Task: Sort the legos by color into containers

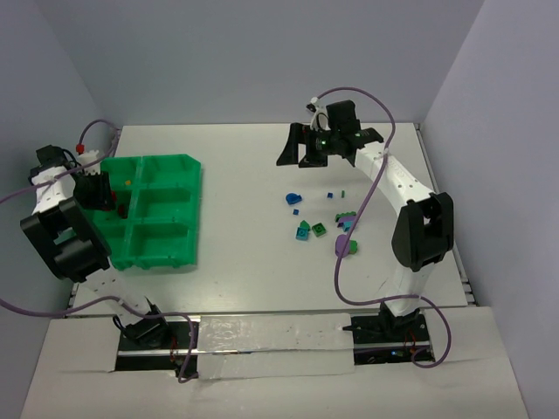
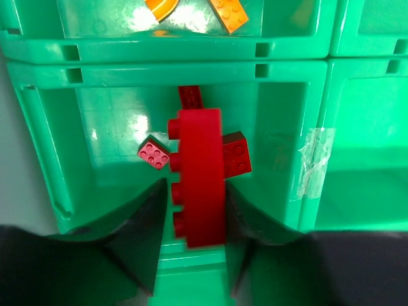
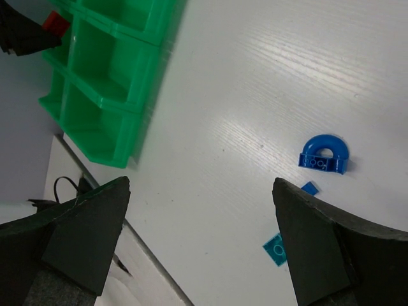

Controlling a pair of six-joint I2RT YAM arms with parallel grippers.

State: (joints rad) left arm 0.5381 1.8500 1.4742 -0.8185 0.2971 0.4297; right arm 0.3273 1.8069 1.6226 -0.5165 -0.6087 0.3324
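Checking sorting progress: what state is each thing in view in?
left gripper: opening around the long red brick.
long red brick: on edge between the opening fingers, over the red bin.
small red bricks: lying in that bin.
orange pieces: lying in the next bin.
green tray: flat on the table.
right gripper: open, empty, above the table.
blue arch: loose on the table, unsorted.
teal plate: loose on the table, unsorted.

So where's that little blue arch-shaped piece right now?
In the top view, the blue arch lies on the white table, leftmost of the loose pieces, right of the green tray; a tiny blue plate sits just beside it.
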